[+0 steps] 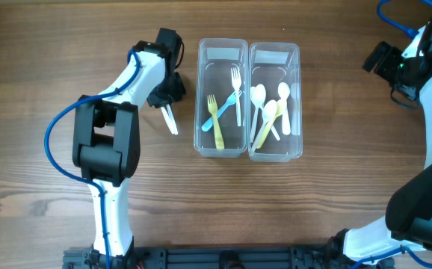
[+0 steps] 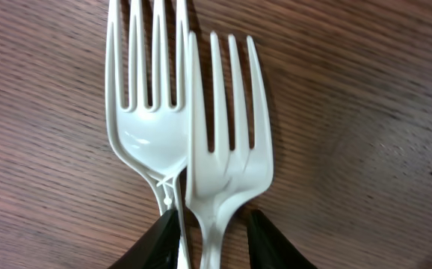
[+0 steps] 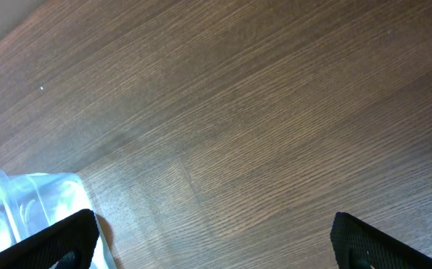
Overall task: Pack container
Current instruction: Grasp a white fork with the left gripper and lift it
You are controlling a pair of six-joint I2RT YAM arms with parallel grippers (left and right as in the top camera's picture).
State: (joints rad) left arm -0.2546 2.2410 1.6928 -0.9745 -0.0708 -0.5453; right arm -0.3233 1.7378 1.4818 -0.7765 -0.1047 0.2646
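Observation:
Two white plastic forks lie side by side on the wooden table; in the left wrist view they are the left fork (image 2: 147,134) and the right fork (image 2: 227,168), and in the overhead view they show as one pale shape (image 1: 170,119). My left gripper (image 2: 214,232) (image 1: 167,93) straddles their handles, narrowly open: the left finger touches the left fork's handle and a gap remains at the right finger. Two clear containers stand side by side. The left one (image 1: 222,43) holds blue, yellow and white forks. The right one (image 1: 274,48) holds white and yellow spoons. My right gripper (image 3: 216,239) (image 1: 384,60) is wide open and empty.
The right arm hovers at the table's far right, away from the containers. A corner of the right container (image 3: 22,202) shows in the right wrist view. Bare wooden tabletop surrounds the containers.

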